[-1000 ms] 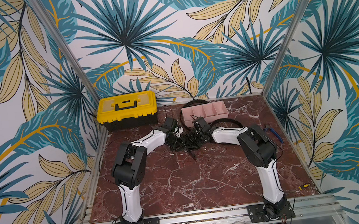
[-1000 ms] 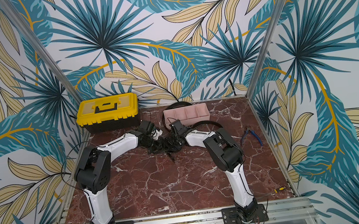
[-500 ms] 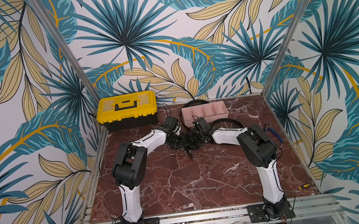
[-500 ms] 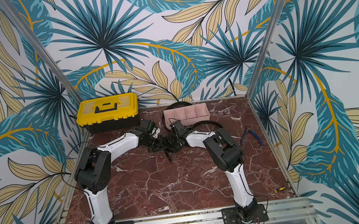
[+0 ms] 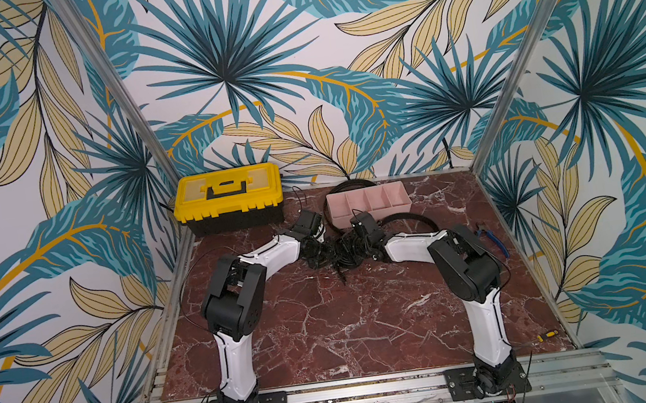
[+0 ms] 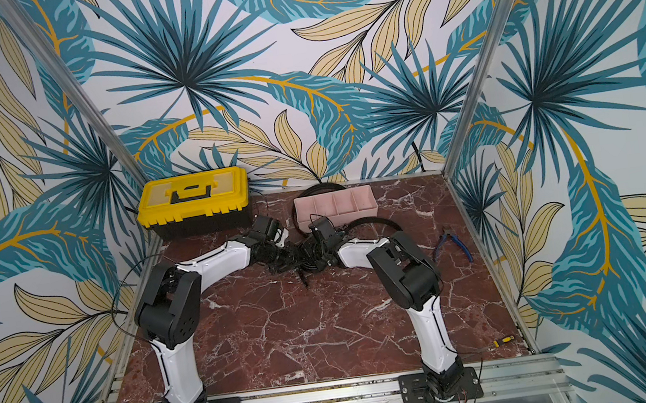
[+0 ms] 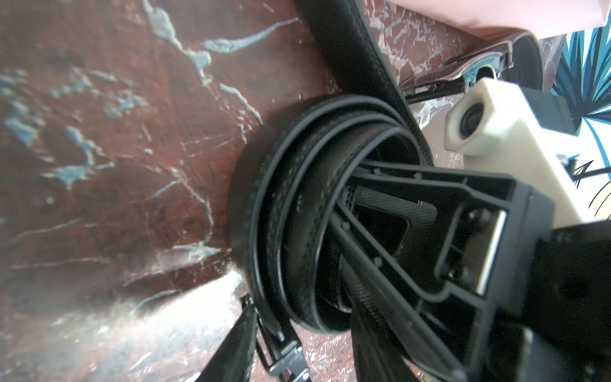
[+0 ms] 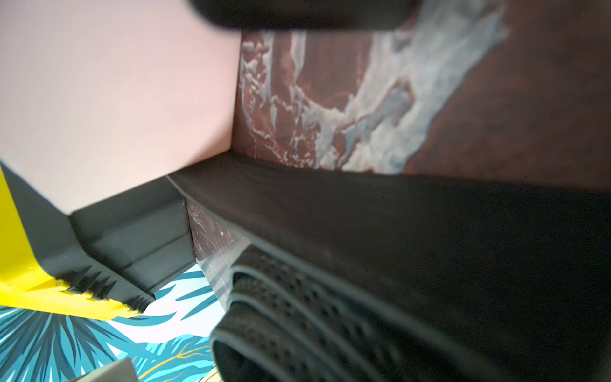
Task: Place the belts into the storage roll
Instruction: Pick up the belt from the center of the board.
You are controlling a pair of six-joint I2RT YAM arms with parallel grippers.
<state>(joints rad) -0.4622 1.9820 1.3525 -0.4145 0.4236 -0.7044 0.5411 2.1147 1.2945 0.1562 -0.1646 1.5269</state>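
Coiled belt [image 7: 291, 205] on the marble table [image 5: 349, 325], just in front of the pink divider tray [image 5: 393, 207], not inside it.

In the left wrist view the right gripper [image 7: 347, 195] reaches its fingers into the coil. It seems clamped on the inner turns, though the dark layers make this not sure. The left gripper [image 5: 318, 247] sits close at the other side of the coil; whether it is released or clenched I cannot tell. The second belt [image 5: 409, 214] runs as a loose loop around the tray, lying on the table. The yellow toolbox [image 5: 228, 197] stands beside the tray.
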